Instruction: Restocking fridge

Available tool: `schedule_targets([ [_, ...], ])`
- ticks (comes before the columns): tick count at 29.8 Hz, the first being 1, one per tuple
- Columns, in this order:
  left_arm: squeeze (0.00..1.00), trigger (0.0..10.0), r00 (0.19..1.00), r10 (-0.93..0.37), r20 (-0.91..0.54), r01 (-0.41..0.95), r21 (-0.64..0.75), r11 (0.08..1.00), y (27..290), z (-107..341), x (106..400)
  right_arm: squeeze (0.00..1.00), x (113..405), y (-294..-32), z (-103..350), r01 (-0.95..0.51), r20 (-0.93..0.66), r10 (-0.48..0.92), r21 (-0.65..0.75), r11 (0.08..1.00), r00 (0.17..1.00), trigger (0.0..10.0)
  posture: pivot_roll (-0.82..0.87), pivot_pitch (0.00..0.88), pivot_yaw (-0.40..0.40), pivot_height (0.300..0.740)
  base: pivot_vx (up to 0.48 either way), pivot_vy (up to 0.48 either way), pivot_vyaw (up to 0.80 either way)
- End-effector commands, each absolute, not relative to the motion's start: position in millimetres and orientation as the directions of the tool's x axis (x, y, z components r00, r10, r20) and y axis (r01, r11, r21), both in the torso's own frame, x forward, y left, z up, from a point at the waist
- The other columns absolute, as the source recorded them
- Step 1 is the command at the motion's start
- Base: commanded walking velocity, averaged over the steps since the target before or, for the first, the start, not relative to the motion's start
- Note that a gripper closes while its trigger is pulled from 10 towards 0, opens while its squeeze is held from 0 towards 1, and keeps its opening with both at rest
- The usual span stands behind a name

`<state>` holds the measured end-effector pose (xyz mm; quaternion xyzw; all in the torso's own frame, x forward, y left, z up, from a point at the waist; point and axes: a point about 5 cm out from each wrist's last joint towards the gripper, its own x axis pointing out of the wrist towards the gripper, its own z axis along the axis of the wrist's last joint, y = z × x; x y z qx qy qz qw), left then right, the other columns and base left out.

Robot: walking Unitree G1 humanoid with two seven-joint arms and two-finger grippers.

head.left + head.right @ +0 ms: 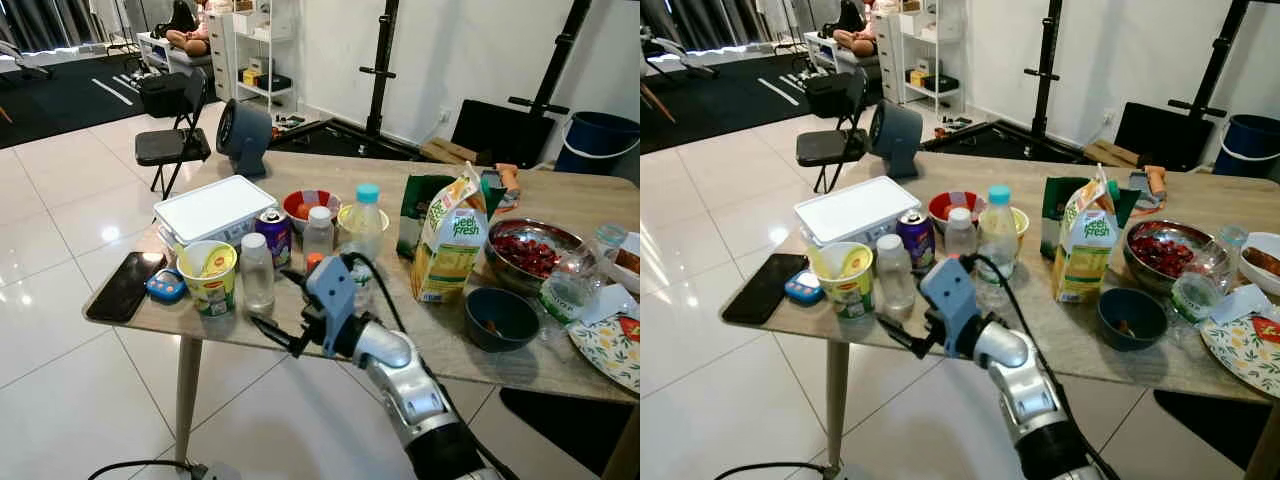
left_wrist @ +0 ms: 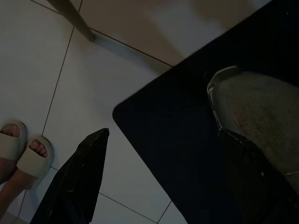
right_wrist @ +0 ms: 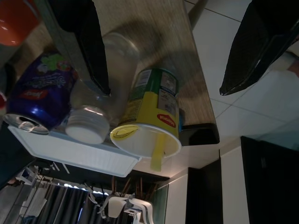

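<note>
On a wooden table (image 1: pixel 450 345) stand a small clear bottle with a white cap (image 1: pixel 257 272), a yellow noodle cup (image 1: pixel 208 277), a purple can (image 1: pixel 274 236), a second white-capped bottle (image 1: pixel 318 235), a blue-capped bottle (image 1: pixel 366 225) and a juice carton (image 1: pixel 448 245). My right gripper (image 1: pixel 278 305) is open at the table's front edge, just right of the small clear bottle, fingers pointing left at it. In the right wrist view one finger (image 3: pixel 88 42) overlaps that bottle (image 3: pixel 100 98), with the noodle cup (image 3: pixel 149 121) between the fingers. My left gripper (image 2: pixel 163 135) hangs open above the floor.
A white lidded box (image 1: pixel 215 210), red bowl (image 1: pixel 310 205), green bag (image 1: pixel 420 205), metal bowl (image 1: pixel 527 250), dark bowl (image 1: pixel 500 318) and phone (image 1: pixel 125 285) crowd the table. A fan (image 1: pixel 242 135) and folding chair (image 1: pixel 175 140) stand behind. A person's sandalled feet (image 2: pixel 18 149) and a black mat (image 2: pixel 187 140) are on the floor.
</note>
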<state>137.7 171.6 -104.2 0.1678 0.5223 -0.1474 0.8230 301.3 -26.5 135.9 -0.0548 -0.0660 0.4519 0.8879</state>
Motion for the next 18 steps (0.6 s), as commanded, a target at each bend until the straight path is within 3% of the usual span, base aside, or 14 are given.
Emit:
schedule_targets([
  [1,0.00,10.0,0.369,-0.071,-0.927,0.431,0.103,0.896,170,-108,127,0.00,302,-20,136,-0.796,0.071,0.813,-0.167,0.581,0.578,10.0,-0.04,0.000,0.002,0.740,0.000,0.000,0.00],
  [18,0.00,10.0,0.357,-0.067,-0.932,0.425,0.098,0.900,171,-110,119,0.00,330,-12,139,-0.702,0.050,0.718,-0.179,0.690,0.694,10.0,-0.01,0.000,-0.008,0.740,0.000,0.000,0.00],
])
